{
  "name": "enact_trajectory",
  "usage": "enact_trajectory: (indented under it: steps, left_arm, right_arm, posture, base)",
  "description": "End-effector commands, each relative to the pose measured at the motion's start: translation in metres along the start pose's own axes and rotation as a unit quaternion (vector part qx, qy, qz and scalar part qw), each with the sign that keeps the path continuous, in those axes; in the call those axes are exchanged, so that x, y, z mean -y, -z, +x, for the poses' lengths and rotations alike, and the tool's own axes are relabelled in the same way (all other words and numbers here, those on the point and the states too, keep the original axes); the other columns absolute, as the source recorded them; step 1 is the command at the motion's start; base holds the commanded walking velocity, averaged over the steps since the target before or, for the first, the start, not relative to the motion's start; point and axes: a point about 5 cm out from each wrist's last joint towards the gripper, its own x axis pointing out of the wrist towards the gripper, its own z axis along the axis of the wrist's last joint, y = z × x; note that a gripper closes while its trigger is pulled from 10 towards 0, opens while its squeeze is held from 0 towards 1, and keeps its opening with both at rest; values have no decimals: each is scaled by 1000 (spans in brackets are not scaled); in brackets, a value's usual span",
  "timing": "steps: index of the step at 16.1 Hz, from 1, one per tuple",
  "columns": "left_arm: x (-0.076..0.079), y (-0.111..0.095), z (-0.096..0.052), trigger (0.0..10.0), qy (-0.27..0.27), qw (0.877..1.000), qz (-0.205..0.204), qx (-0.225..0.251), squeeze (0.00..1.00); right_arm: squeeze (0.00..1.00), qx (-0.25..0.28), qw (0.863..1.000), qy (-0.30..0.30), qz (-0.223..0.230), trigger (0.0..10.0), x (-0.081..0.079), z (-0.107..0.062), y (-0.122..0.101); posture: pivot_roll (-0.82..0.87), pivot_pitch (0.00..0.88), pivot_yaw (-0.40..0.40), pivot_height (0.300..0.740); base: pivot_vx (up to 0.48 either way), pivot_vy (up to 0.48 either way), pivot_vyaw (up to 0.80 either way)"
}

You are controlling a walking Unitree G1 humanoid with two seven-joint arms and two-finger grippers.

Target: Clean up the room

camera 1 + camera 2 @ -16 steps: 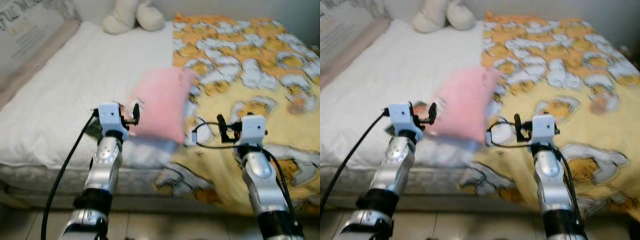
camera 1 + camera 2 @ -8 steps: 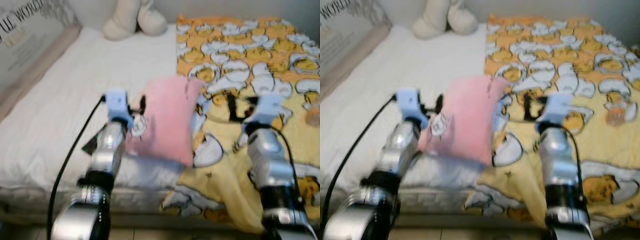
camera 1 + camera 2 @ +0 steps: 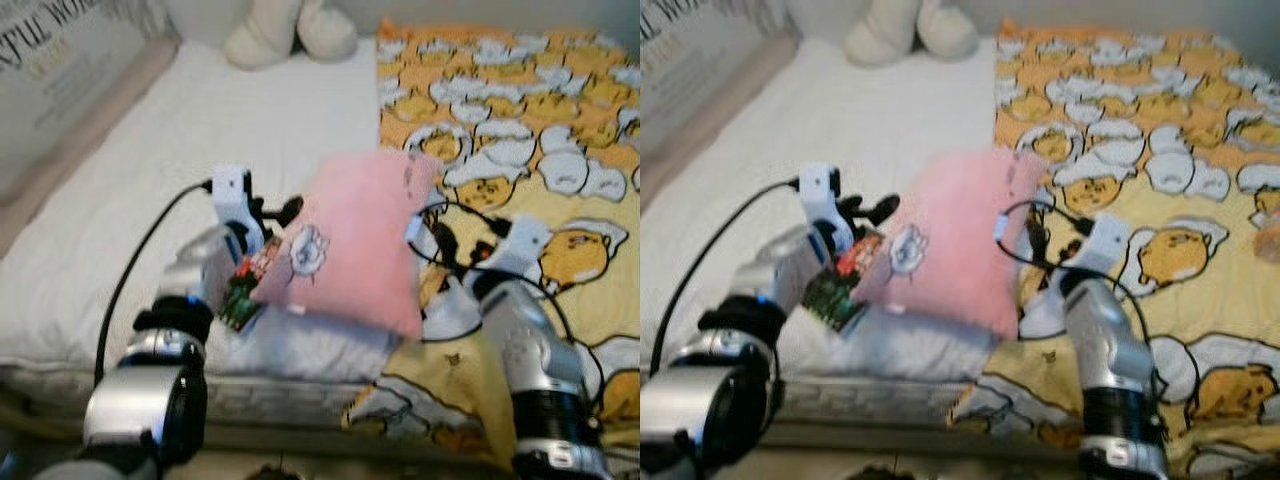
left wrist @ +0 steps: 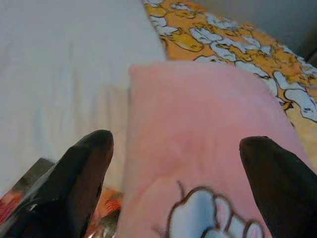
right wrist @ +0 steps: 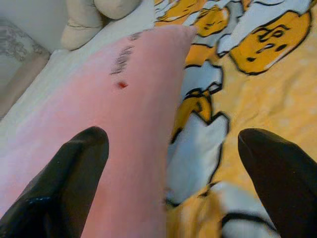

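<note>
The pink pillow (image 3: pixel 355 250) lies on the bed (image 3: pixel 150 190) between both spread-open claws: left claw (image 4: pixel 178 163) at its near-left corner, right claw (image 5: pixel 173 163) along its other edge. Close both inward evenly, avoiding the blanket (image 3: pixel 540 130).

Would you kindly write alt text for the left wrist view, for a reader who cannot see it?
A pink pillow with a white cartoon print lies between the open black fingers of the left gripper. It rests on a white bed sheet, with a yellow cartoon-patterned blanket beyond.
</note>
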Motion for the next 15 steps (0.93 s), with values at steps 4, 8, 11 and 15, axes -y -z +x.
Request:
enact_trajectory:
  steps: [4, 8, 11, 15]
  left_arm:
    - [-12, 4, 2, 10000, -62, 998, 8, -20, 0]
    - [-6, 6, 7, 10000, -93, 996, 10, -12, 0]
    - [-2, 8, 10, 10000, -102, 994, 29, -20, 0]
    - [15, 37, 13, 10000, -59, 995, -8, -79, 0]
  right_arm:
    - [0, -4, 1000, -20, -10, 10000, -11, 4, -2]
    - [0, 1, 999, -33, -37, 10000, -16, 25, -1]
    - [0, -9, 999, -46, -22, 10000, -28, 39, 5]
    - [0, -63, 993, -79, 62, 10000, -57, 51, 28]
  posture:
    - [-246, 49, 60, 740]
    - [-286, 146, 60, 740]
    - [-287, 197, 62, 740]
    - [-271, 248, 64, 740]
  base:
    - [0, 0, 0]
    - [0, 0, 0]
    - [0, 0, 0]
    - [0, 0, 0]
